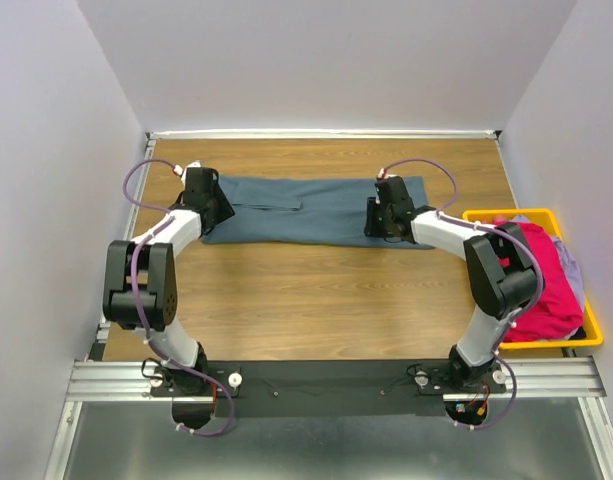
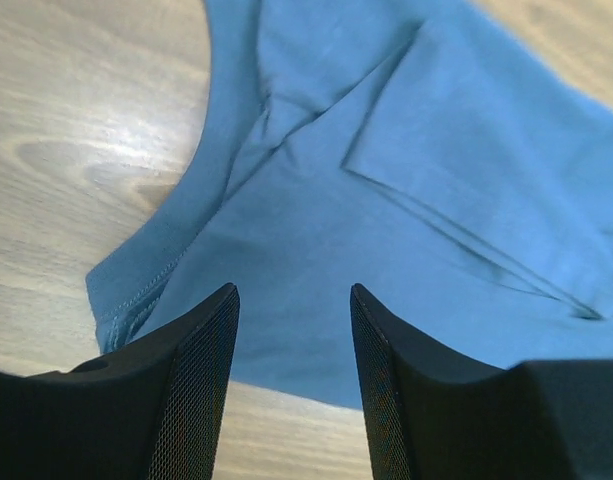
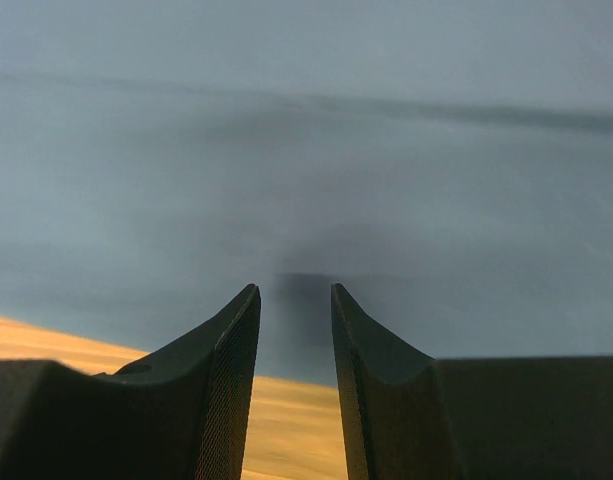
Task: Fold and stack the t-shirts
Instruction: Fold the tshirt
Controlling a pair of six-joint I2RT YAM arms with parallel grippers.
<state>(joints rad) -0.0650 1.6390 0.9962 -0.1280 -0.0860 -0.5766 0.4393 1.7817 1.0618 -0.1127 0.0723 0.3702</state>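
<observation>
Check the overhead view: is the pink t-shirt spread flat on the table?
No, the pink t-shirt lies bunched in the yellow bin; only the blue-grey t-shirt is spread on the table.

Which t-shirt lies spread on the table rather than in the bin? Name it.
The slate blue-grey t-shirt: it alone lies spread flat on the wooden table. The magenta-pink t-shirt and a pale one sit bunched in the yellow bin.
</observation>
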